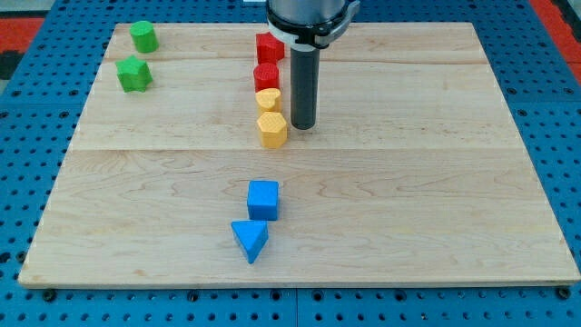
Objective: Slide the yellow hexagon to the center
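Observation:
The yellow hexagon (272, 130) sits on the wooden board (408, 200), a little above and left of the board's middle. A second yellow block (268, 99), rounded, touches it from above. My tip (302, 125) is down at the board just right of the yellow hexagon, very close to its right side; I cannot tell if it touches. The dark rod rises straight up from it to the arm at the view's top.
Two red blocks (270, 46) (266, 76) stand in line above the yellow ones. Two green blocks (143, 37) (134, 74) are at the upper left. A blue cube (263, 200) and a blue triangle (250, 240) lie below the middle.

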Robot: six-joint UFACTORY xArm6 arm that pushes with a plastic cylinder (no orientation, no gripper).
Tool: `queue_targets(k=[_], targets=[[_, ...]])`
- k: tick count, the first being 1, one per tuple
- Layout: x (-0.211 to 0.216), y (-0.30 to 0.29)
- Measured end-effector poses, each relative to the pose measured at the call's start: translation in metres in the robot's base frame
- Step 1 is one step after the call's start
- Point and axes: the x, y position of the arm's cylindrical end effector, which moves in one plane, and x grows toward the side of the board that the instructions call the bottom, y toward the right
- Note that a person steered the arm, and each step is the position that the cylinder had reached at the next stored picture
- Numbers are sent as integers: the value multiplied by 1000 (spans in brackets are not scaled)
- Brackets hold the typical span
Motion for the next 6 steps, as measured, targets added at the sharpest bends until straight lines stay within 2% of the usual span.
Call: queue_targets(k=[5, 6], targets=[[28, -9], [43, 53]])
